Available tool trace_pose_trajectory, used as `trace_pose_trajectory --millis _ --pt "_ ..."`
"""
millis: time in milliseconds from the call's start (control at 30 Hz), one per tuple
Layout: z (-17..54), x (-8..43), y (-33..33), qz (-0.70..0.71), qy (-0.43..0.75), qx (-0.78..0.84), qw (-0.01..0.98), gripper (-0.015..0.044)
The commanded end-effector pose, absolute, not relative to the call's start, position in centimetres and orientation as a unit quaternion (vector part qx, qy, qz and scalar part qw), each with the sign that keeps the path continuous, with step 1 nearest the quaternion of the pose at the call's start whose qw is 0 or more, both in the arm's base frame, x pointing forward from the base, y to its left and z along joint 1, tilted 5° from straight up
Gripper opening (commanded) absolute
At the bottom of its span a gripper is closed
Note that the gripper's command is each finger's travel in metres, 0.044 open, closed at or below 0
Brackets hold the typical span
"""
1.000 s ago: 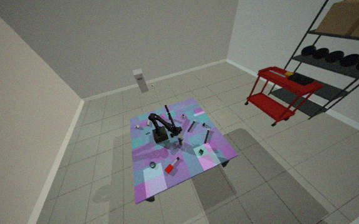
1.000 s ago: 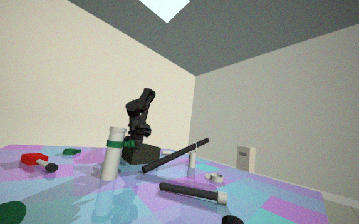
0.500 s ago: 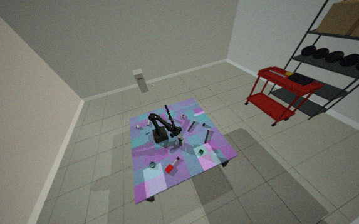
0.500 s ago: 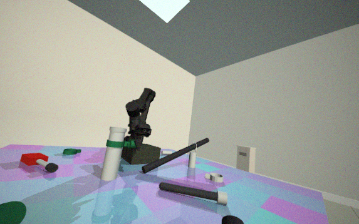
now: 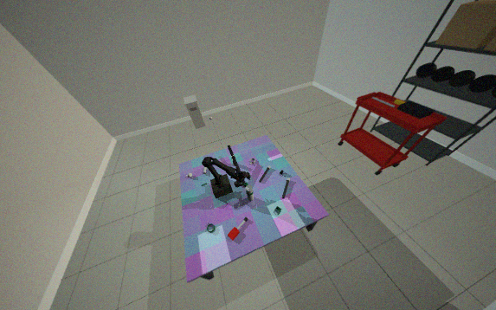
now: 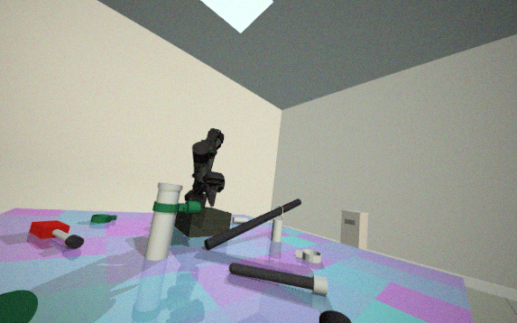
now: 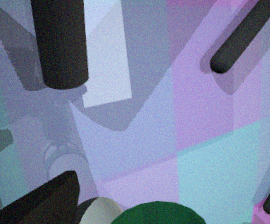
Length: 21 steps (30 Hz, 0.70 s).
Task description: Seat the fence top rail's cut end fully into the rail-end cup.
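Observation:
The black top rail (image 6: 251,224) (image 7: 61,45) slants through the wire loop cap on the thin white post (image 6: 277,231). Its cut end hangs low, apart from the green rail-end cup (image 6: 192,207). The cup sits on the green brace band (image 6: 165,207), high on the big white post (image 6: 161,235) (image 5: 250,196), just below its cap. My gripper (image 6: 211,203) (image 7: 179,171) is open, above and behind the cup. In the wrist view a green part (image 7: 158,215), likely the cup, shows between the spread fingers; the rail end is beyond them.
A black bar with a white end (image 6: 273,275) (image 5: 265,174) and another bar (image 5: 286,189) lie on the table. A red-headed mallet (image 6: 49,229) (image 5: 233,234), a green fitting (image 6: 102,218) (image 5: 210,228), another green piece (image 5: 279,209) and a pale clamp (image 6: 310,256) (image 5: 253,161) also lie there.

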State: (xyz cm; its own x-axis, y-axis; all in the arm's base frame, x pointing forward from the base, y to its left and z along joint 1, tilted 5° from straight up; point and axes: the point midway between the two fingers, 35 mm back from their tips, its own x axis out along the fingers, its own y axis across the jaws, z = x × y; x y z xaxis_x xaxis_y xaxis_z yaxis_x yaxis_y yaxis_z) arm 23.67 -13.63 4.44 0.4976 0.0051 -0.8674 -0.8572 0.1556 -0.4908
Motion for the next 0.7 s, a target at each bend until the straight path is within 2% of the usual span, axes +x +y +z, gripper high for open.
trace_pose_trajectory --millis 0,233,467,667 --pt "5.6 23.8 -12.9 0.323 0.381 -0.563 0.658 0.0440" --pt "6.3 24.0 -12.0 0.318 0.384 -0.547 0.672 0.0440" --pt "9.9 25.0 -8.3 0.224 0.447 -0.360 0.787 0.0440" --pt "13.1 24.9 -4.8 0.129 0.482 -0.175 0.849 0.0440"
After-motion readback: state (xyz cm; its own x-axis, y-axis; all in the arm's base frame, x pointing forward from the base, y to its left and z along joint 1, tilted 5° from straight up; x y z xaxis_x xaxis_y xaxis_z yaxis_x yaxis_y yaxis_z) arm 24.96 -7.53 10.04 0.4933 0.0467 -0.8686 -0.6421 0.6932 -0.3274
